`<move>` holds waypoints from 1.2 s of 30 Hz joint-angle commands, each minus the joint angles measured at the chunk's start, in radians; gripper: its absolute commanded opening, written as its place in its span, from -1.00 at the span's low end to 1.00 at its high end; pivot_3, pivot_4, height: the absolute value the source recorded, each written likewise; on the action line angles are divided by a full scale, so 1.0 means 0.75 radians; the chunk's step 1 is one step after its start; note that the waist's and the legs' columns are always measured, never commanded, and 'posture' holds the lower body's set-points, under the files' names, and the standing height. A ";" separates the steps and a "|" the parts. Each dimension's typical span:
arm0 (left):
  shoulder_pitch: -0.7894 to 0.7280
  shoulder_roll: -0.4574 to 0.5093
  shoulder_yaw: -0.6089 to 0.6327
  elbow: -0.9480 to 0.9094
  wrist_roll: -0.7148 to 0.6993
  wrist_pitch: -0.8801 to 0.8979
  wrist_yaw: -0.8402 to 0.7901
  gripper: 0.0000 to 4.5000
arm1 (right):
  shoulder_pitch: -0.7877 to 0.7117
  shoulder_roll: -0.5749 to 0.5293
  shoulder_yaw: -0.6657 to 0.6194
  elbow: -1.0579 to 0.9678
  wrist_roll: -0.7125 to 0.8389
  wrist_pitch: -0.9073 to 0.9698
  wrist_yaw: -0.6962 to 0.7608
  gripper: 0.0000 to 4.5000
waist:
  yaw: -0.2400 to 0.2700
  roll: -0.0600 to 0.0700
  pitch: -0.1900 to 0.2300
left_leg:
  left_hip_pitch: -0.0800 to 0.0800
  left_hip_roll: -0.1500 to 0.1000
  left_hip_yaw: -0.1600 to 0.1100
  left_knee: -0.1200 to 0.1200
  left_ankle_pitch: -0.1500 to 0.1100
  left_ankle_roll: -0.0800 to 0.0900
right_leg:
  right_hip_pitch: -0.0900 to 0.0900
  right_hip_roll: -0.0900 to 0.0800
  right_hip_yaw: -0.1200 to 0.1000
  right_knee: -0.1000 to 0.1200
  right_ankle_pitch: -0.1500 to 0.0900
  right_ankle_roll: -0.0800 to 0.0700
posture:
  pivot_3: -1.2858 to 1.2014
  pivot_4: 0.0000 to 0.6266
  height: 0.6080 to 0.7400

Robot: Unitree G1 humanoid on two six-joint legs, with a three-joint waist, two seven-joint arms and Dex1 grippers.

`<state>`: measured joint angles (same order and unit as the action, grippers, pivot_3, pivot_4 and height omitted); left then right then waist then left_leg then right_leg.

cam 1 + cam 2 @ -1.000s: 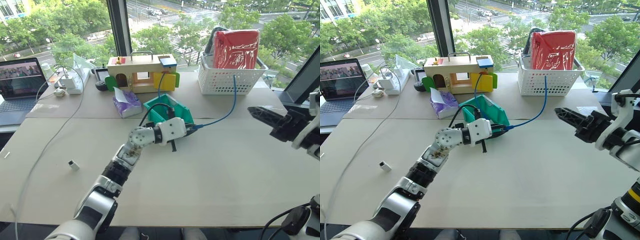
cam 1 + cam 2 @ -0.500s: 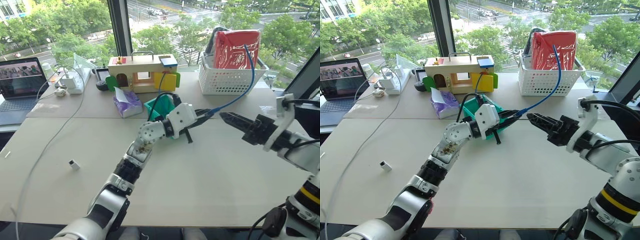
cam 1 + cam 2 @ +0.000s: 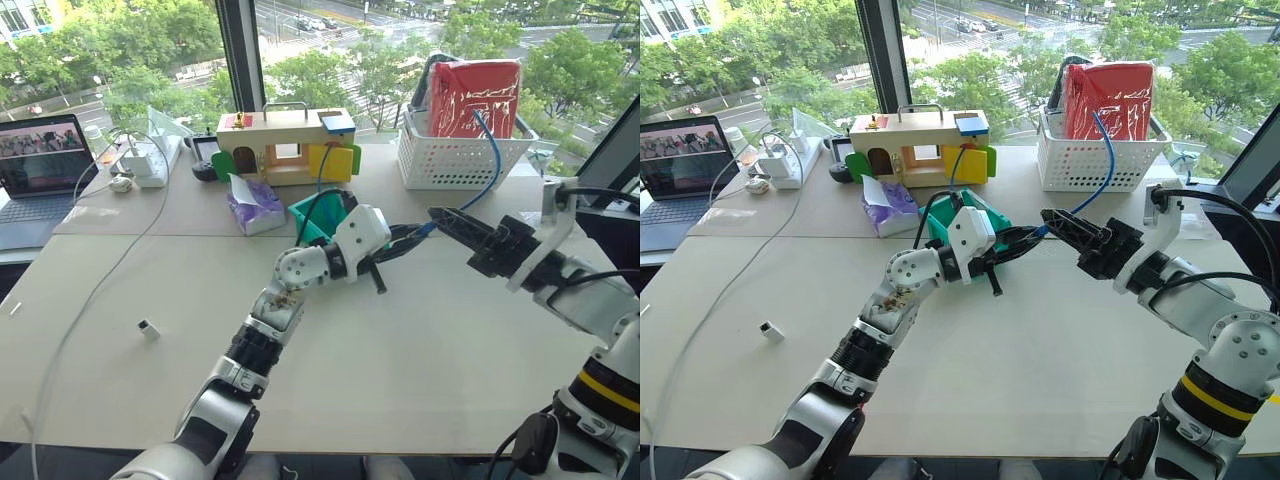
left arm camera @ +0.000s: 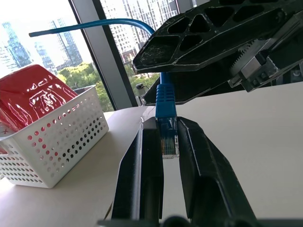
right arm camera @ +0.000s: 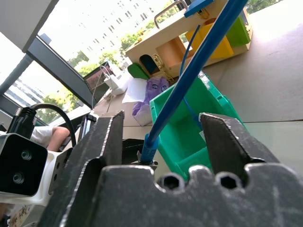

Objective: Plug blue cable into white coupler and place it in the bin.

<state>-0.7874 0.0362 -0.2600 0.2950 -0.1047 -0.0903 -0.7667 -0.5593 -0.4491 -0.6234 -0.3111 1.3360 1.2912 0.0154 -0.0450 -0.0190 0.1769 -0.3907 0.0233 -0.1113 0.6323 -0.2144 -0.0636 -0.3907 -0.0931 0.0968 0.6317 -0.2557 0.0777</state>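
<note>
Gripping the clear plug of the cable (image 4: 166, 106) between its two fingers, the left gripper (image 3: 400, 243) hangs above the table (image 3: 400, 340), just in front of the bin (image 3: 318, 213). Its jaws are closed tight on the plug, whose blue boot sticks out past the fingertips.

From there the cable rises in an arc toward the white basket (image 3: 455, 160) at the back right, where its far part hangs against the red bag (image 3: 472, 95). Another stretch of blue cable runs up behind the bin toward the wooden toy house (image 3: 285, 145).

The right gripper (image 3: 447, 222) points at the left one from the right, tips close to the plug. Its jaws stand apart on either side of the cable, and in the right wrist view the cable passes between the two fingers without touching either.

The coupler (image 3: 148, 330) lies alone on the table, well apart to the left of both grippers. The bin sits behind the left gripper, beside a purple tissue pack (image 3: 252, 205).

A laptop (image 3: 40, 175) and a white adapter (image 3: 140, 160) with its long cord (image 3: 90, 295) sit at the far left.
</note>
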 commanded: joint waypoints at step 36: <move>-0.036 0.025 0.012 0.026 0.007 -0.065 -0.006 -0.97 | 0.111 -0.176 0.279 0.045 0.333 -0.388 -0.179 -0.16 | 0.000 0.000 0.000 | -0.001 0.000 0.000 0.000 0.000 0.000 | 0.000 0.000 0.000 -0.002 0.000 0.000 | 0.03 -0.52 1.00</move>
<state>-0.8106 0.0553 -0.2539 0.3579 -0.1016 -0.1288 -0.7740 -0.4626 -0.5647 -0.4053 -0.2648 1.5559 1.0316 -0.1153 -0.0452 -0.0190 0.1770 -0.3913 0.0233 -0.1114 0.6321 -0.2144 -0.0635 -0.3907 -0.0930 0.0968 0.6305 -0.2557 0.0778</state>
